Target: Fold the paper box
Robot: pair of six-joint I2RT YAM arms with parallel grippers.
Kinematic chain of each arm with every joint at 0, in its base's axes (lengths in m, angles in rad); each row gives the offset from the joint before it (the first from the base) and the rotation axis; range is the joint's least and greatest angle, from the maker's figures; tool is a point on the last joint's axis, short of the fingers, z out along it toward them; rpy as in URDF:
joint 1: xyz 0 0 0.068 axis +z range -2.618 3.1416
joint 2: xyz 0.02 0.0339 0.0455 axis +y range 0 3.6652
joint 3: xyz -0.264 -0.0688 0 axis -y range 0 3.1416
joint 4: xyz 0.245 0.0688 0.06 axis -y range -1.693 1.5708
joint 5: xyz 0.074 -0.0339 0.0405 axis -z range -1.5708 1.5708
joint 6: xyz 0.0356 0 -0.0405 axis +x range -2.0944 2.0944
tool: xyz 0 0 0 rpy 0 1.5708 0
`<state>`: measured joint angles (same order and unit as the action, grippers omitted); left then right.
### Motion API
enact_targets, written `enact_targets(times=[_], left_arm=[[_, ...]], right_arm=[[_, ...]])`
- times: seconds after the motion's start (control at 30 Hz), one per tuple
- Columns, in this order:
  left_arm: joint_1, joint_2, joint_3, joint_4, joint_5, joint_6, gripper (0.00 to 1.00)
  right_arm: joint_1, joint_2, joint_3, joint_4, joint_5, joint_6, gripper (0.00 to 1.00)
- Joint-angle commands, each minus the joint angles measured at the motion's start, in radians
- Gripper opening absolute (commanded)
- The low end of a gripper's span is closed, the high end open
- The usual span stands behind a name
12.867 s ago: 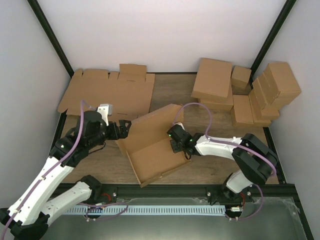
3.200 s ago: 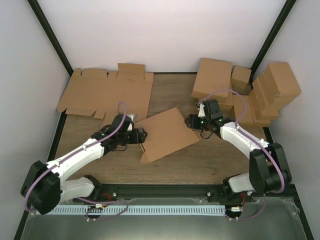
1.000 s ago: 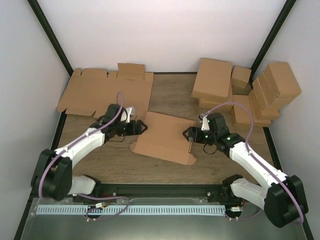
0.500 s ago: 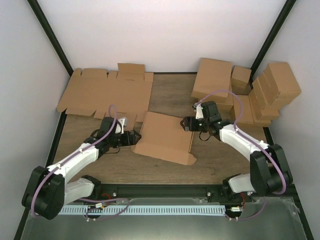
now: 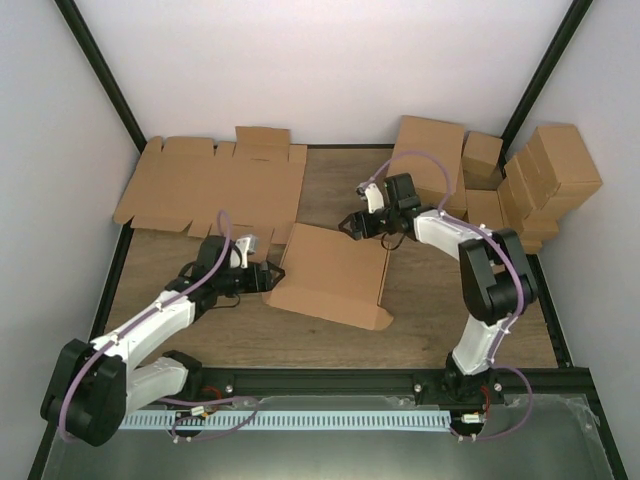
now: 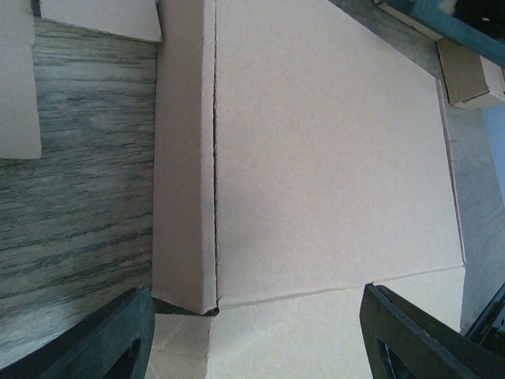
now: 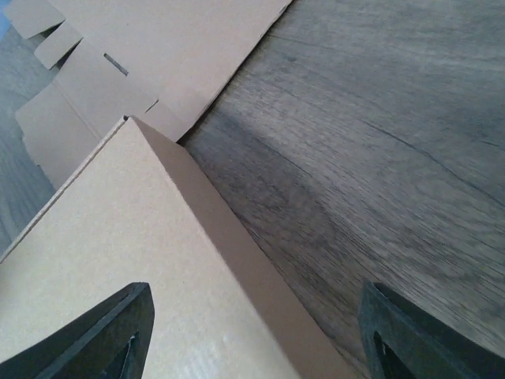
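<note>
While the paper box (image 5: 330,280) sits near-closed at worktop (image 5: 425,305) centre, left claw (image 5: 268,277) at its left wall & right claw (image 5: 347,223) by its far corner are spread, empty; prob. best: press lid evenly.

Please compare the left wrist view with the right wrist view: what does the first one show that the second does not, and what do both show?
Only the left wrist view: a small brown box beyond the paper box, and a dark seam along the paper box's top panel. Only the right wrist view: narrow slots cut in the flat cardboard blank. Both: the paper box, the wooden table, and an open gripper, the left gripper in one, the right gripper in the other.
</note>
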<state>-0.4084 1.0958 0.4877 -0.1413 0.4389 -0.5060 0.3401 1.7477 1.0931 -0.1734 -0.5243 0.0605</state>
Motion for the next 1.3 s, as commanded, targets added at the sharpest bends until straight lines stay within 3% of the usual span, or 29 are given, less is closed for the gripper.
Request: enact_targets(times=[0.0, 0.13, 0.23, 0.33, 0.43, 0.57, 0.77, 0.93, 1.07, 1.27], left_arm=[[0.002, -0.035, 0.003, 0.025, 0.008, -0.005, 0.74], [0.002, -0.083, 0.009, -0.024, 0.006, -0.013, 0.74], [0.002, -0.101, 0.015, -0.057, 0.019, -0.034, 0.73], [0.002, -0.134, 0.022, -0.078, 0.032, -0.052, 0.72], [0.0, -0.174, 0.027, -0.103, 0.034, -0.058, 0.72], [0.0, -0.202, 0.031, -0.128, 0.031, -0.055, 0.72], [0.001, -0.2, 0.034, -0.142, 0.029, -0.051, 0.72], [0.0, -0.201, 0.034, -0.147, 0.02, -0.048, 0.72], [0.0, -0.185, 0.034, -0.143, 0.019, -0.048, 0.72], [0.001, -0.161, 0.034, -0.139, 0.0, -0.042, 0.72]], right_arm=[[-0.012, 0.083, 0.086, -0.051, -0.2, -0.108, 0.71], [-0.01, 0.099, 0.075, -0.056, -0.32, -0.133, 0.61], [-0.009, 0.097, 0.048, -0.061, -0.384, -0.125, 0.46], [0.002, 0.061, -0.027, -0.028, -0.412, -0.105, 0.42], [0.01, 0.012, -0.097, 0.006, -0.397, -0.086, 0.42], [0.006, -0.017, -0.114, 0.033, -0.291, -0.057, 0.5], [-0.009, -0.044, -0.059, 0.044, -0.214, -0.03, 0.53], [-0.012, 0.045, 0.033, -0.015, -0.127, -0.06, 0.54], [-0.01, 0.093, 0.041, -0.015, -0.13, -0.079, 0.49], [-0.009, 0.102, -0.005, -0.001, -0.254, -0.107, 0.39]])
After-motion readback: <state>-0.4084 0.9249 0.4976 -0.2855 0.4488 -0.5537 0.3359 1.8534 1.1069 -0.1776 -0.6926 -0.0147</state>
